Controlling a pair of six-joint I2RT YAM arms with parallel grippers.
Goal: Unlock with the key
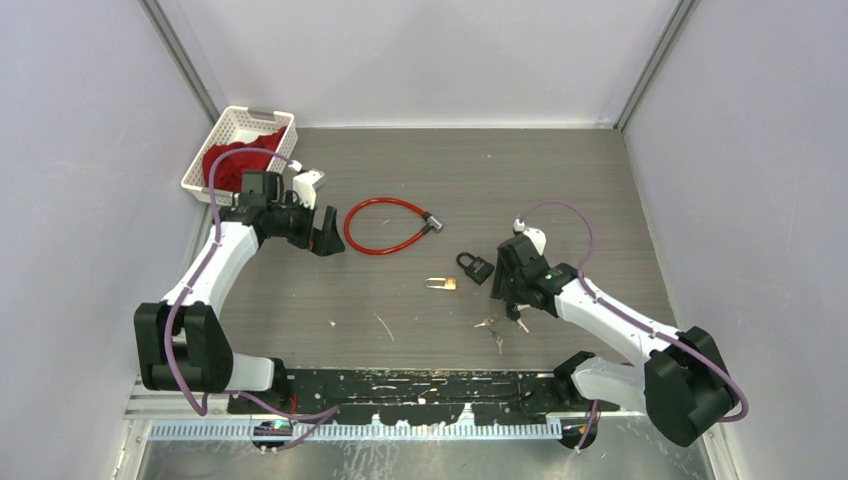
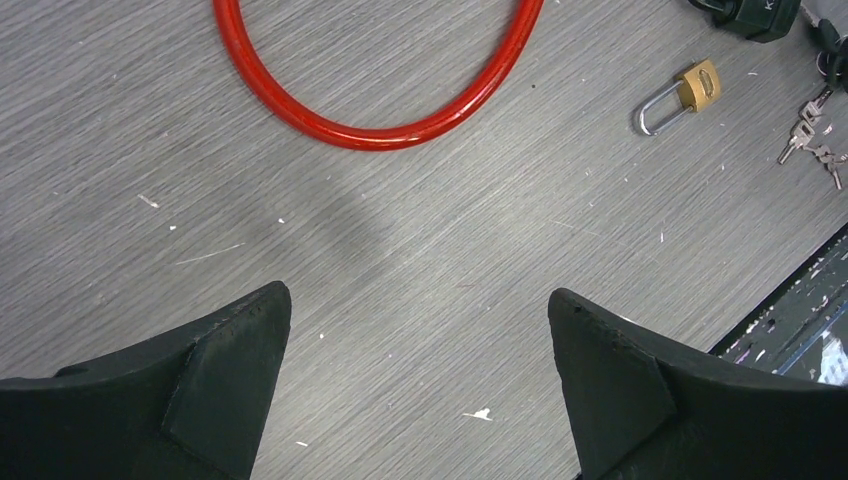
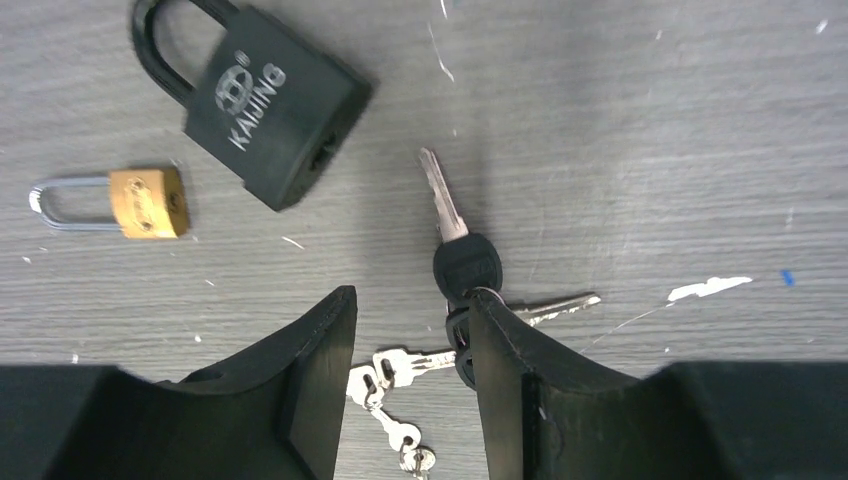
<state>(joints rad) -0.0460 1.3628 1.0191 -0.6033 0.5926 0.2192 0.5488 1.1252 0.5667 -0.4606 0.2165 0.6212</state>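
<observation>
Right wrist view shows the right gripper (image 3: 412, 298) half-spread, straddling the key bunch (image 3: 465, 265), nothing pinched yet. The black padlock (image 3: 275, 110) lies just beyond, shackle shut. The left gripper (image 2: 420, 300) gapes empty. Unlocking seems barely begun.

We find the key (image 3: 465, 262) just ahead of the jaws of the right gripper (image 3: 410, 300), the small keys (image 3: 388, 368) between them, the padlock (image 3: 270, 105) ahead-left, the small padlock (image 3: 140, 200) left of it. The cable lock (image 2: 385, 137) lies ahead of the jaws of the left gripper (image 2: 420, 300).
</observation>
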